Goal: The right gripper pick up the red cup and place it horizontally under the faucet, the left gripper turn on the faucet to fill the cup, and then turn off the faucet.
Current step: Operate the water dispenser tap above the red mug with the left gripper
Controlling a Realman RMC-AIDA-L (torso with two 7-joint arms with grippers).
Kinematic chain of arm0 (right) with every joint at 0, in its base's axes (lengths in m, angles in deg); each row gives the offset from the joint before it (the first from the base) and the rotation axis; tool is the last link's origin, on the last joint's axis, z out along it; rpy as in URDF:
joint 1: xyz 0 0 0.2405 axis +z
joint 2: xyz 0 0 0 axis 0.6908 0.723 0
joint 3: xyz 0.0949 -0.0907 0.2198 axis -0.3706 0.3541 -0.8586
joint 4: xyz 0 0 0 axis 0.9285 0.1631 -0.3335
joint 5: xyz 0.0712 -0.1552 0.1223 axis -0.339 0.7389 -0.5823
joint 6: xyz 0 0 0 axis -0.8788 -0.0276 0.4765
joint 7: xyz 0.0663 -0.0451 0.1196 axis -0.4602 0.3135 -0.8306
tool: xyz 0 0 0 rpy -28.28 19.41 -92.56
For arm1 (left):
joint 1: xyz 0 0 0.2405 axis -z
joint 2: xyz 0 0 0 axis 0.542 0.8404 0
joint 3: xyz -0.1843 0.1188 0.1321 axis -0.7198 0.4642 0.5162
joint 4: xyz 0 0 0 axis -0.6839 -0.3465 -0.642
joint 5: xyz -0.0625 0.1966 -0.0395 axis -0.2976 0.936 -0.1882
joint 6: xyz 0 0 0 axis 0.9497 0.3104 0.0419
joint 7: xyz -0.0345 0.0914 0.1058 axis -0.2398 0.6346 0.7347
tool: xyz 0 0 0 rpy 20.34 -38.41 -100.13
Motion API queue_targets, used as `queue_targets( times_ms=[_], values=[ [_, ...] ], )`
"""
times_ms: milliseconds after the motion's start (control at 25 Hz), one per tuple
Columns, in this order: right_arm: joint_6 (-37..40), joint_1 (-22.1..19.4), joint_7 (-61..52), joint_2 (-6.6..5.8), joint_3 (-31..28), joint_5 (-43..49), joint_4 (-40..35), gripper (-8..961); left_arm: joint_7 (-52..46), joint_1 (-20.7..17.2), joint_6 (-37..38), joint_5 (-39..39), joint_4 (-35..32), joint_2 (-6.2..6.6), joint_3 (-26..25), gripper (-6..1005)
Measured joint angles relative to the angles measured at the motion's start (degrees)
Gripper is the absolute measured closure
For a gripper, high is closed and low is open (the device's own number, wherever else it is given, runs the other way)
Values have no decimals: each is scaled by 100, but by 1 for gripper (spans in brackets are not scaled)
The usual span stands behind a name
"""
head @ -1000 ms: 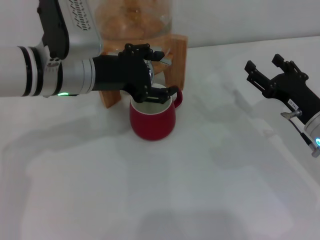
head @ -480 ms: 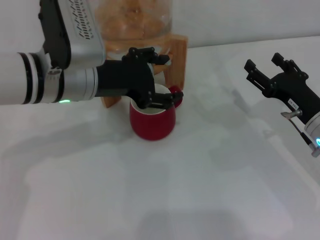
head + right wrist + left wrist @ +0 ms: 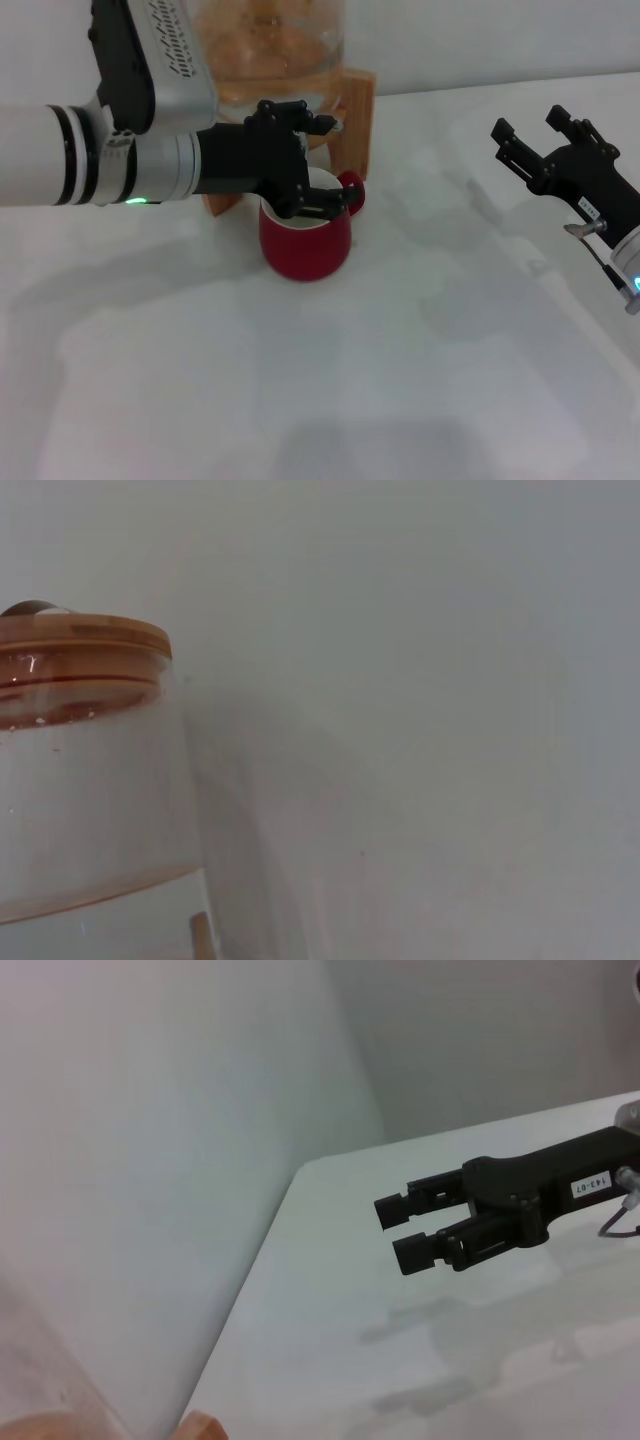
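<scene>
Step in hand: the left gripper (image 3: 300, 165) works at the faucet (image 3: 322, 124), upper centre of the head view, its black fingers (image 3: 325, 208) spread around the tap area and hanging over the mouth of the red cup (image 3: 305, 240); whether they actually pinch the lever I cannot tell.
Doing it well: judged from here, turn the lever with a small, steady wrist motion and keep the lower fingers off the cup rim, since a nudge could slide the cup out from beneath the spout.
Red cup: upright on the table (image 3: 400, 380), centre-left of the frame, just in front of the wooden stand (image 3: 355, 120), handle toward the right (contents hidden by the fingers, only a sliver of white interior shows).
Glass jar (image 3: 270, 45): top centre, on the stand, holding a clear fill; the right wrist view shows its wooden lid (image 3: 80, 645).
Right gripper (image 3: 545, 150): parked at the right edge, well apart from the cup, fingers parted and holding nothing.
</scene>
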Motion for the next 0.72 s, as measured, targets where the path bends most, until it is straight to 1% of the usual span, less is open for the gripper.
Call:
queue_targets(
  times_ms=[720],
  values=[
    [-1,-9,3,1,11,0,4,118,25,177,30,34,112,0,25,153]
  ],
)
